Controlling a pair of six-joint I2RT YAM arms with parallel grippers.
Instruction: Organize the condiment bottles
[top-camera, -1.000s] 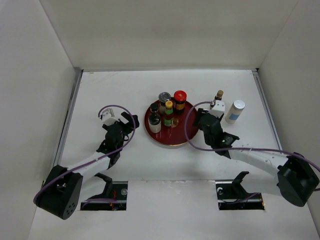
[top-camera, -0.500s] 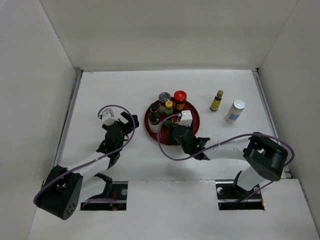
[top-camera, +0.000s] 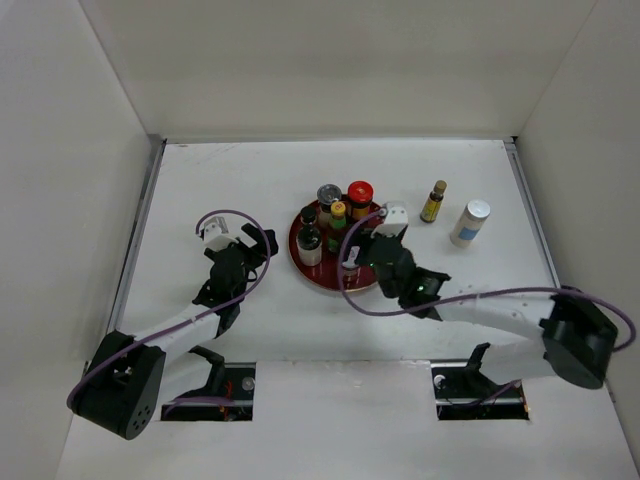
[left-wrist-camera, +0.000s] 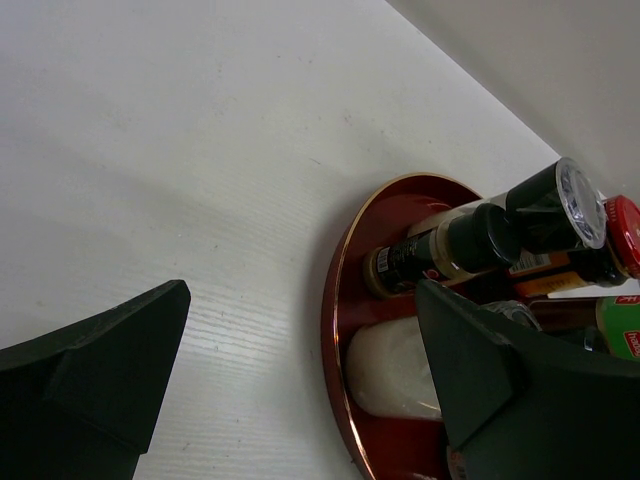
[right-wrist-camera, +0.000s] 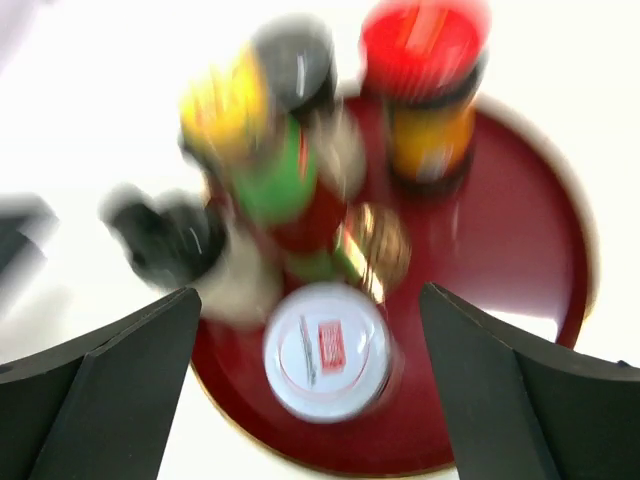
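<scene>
The round red tray (top-camera: 372, 283) holds several condiment bottles: a red-lidded jar (top-camera: 360, 200), a silver-capped shaker (top-camera: 328, 196), a yellow-capped green bottle (top-camera: 338, 222) and a black-capped bottle (top-camera: 309, 235). A white-capped bottle (right-wrist-camera: 325, 350) stands near the tray's front edge. My right gripper (right-wrist-camera: 308, 295) hovers open above it, with both fingers clear of the cap. This view is motion-blurred. My left gripper (left-wrist-camera: 300, 290) is open over bare table, just left of the tray rim (left-wrist-camera: 335, 330). A small brown bottle (top-camera: 433, 202) and a white bottle (top-camera: 470, 222) stand off the tray at the right.
White walls close in the table on the left, back and right. The right arm's purple cable (top-camera: 350, 295) loops low over the tray's front. The left arm (top-camera: 190, 320) lies along the near left.
My right gripper swung left from beside the small brown bottle to over the tray, then opened. A white-capped bottle now stands on the tray's front. The left arm has not moved.
</scene>
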